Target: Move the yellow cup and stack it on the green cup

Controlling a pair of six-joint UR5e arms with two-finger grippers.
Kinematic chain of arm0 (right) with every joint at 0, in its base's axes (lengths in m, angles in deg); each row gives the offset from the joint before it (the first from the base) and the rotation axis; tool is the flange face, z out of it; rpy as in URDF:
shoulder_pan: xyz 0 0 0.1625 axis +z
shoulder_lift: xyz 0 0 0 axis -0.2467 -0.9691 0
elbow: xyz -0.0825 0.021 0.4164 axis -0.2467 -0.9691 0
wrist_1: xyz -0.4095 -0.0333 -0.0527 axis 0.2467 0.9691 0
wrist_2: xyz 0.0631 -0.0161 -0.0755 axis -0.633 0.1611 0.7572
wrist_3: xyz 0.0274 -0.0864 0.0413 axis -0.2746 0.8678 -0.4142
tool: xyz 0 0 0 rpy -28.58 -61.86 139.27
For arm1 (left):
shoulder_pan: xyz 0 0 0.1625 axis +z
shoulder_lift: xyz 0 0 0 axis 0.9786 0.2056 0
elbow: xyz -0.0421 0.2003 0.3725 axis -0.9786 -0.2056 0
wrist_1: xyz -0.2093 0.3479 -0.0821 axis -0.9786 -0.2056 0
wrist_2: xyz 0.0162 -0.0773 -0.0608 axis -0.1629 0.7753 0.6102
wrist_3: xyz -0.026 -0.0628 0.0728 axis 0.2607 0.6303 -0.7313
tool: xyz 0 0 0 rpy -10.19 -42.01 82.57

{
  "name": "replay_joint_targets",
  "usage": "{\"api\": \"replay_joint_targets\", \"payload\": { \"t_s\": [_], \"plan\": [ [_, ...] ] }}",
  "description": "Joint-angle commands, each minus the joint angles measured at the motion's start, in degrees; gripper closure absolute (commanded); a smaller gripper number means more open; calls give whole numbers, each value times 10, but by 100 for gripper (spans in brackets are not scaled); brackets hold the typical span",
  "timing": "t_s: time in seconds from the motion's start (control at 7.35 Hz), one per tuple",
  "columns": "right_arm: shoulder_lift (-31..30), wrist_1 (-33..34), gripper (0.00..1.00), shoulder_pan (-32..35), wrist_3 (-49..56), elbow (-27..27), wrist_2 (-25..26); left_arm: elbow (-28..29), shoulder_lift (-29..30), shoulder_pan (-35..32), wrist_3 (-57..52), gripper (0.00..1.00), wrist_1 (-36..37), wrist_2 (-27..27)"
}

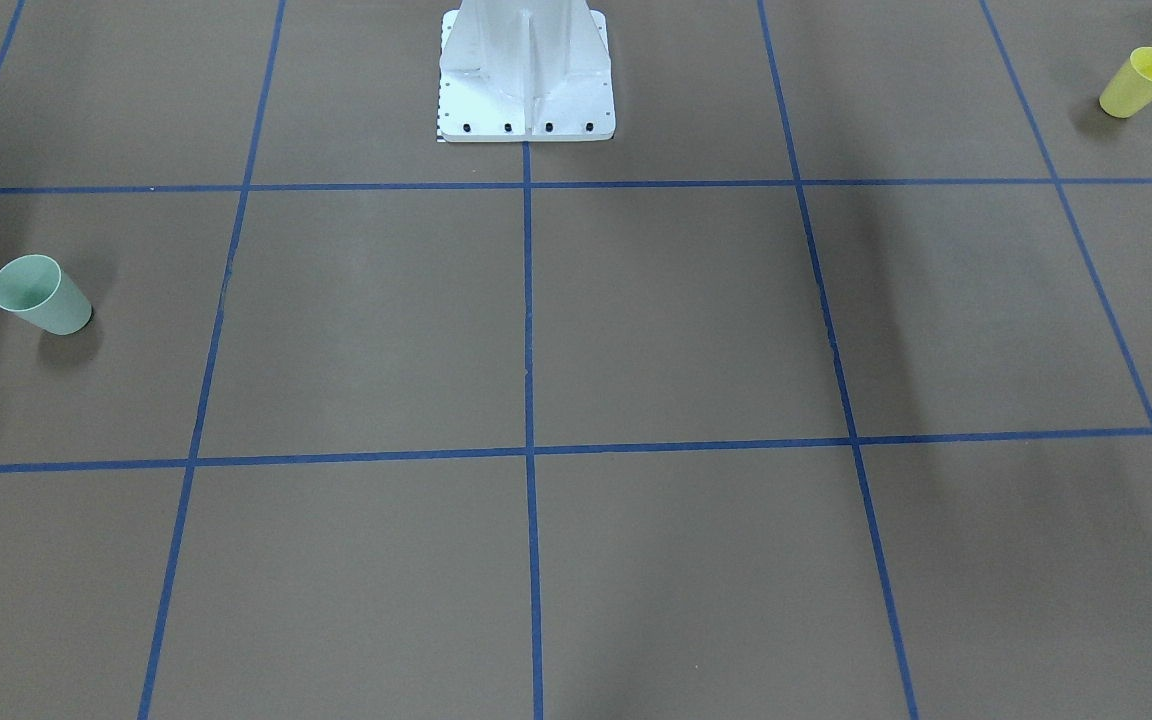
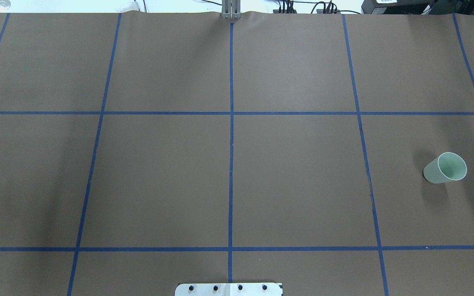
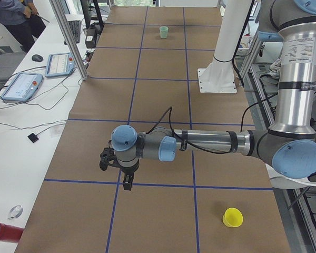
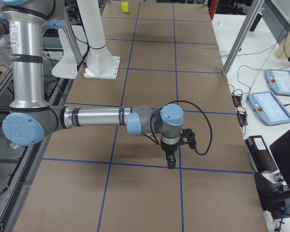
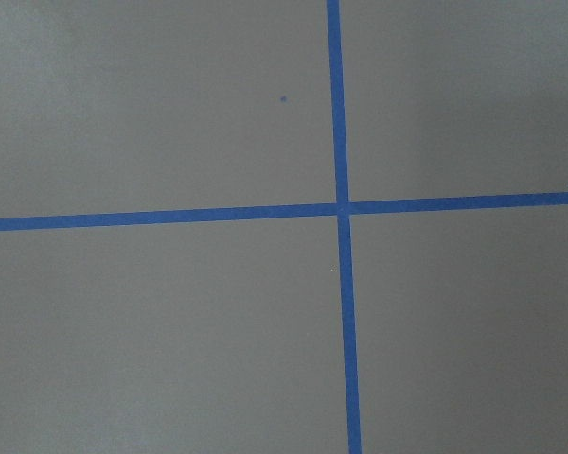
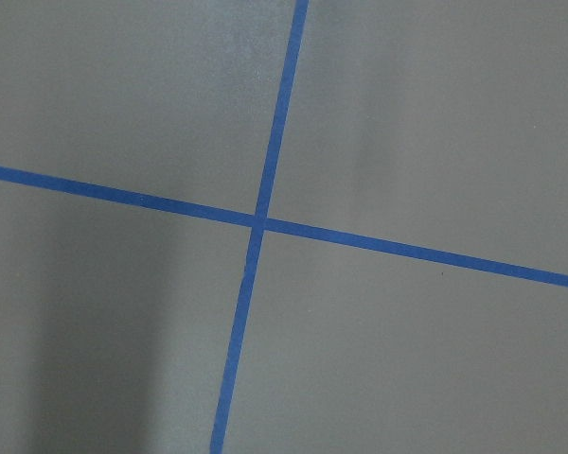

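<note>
1. Here's the yellow cup [image 1: 1141,82]: upright, mouth up, on the brown table [image 1: 676,320]. It stands at the robot's left end, in the row of squares closest to the robot.
2. Over to the green cup [image 2: 445,167]: also upright, rim up. It stands at the robot's right end, in the middle row of squares. The 2 cups are well apart, at opposite ends of the table.
3. Between them, on the robot's edge of the table, sits the white pedestal base [image 1: 526,90], bolted flat.
4. The left arm [image 3: 210,142] reaches out level over the table. The left gripper [image 3: 127,184] points straight down above a blue tape line [image 3: 147,184], well apart from the yellow cup. Only the side view catches it, so I cannot tell whether its jaws are released or clenched.
5. The right arm [image 4: 96,117] mirrors that pose at the other end. The right gripper [image 4: 170,163] hangs tip-down well above the table near a tape line. Again it shows in a side view only, so I cannot tell how its jaws stand.
6. Each of the 2 wrist cameras looks down on a tape crossing [image 5: 342,208] on the brown surface.
7. On the white bench past the table lie 2 teach pendants [image 3: 21,87].
</note>
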Motion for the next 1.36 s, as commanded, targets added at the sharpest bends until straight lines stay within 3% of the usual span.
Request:
{"api": "replay_joint_targets", "payload": {
  "t_s": [0.0, 0.41, 0.82, 1.22],
  "plan": [
    [1, 0, 0, 0, 0, -4, 0, -7, 1, -1, -1, 0, 0, -2],
    [10, -1, 0, 0, 0, 3, -1, -20, 1, -1, 3, 0, -35, -5],
    [13, -39, 0, 0, -14, 31, -2, -14, 20, -1, 5, 0, -143, -4],
    [25, -46, 0, 0, -38, 29, -2, -13, 26, -1, 5, 0, -157, 0]
  ]
}}
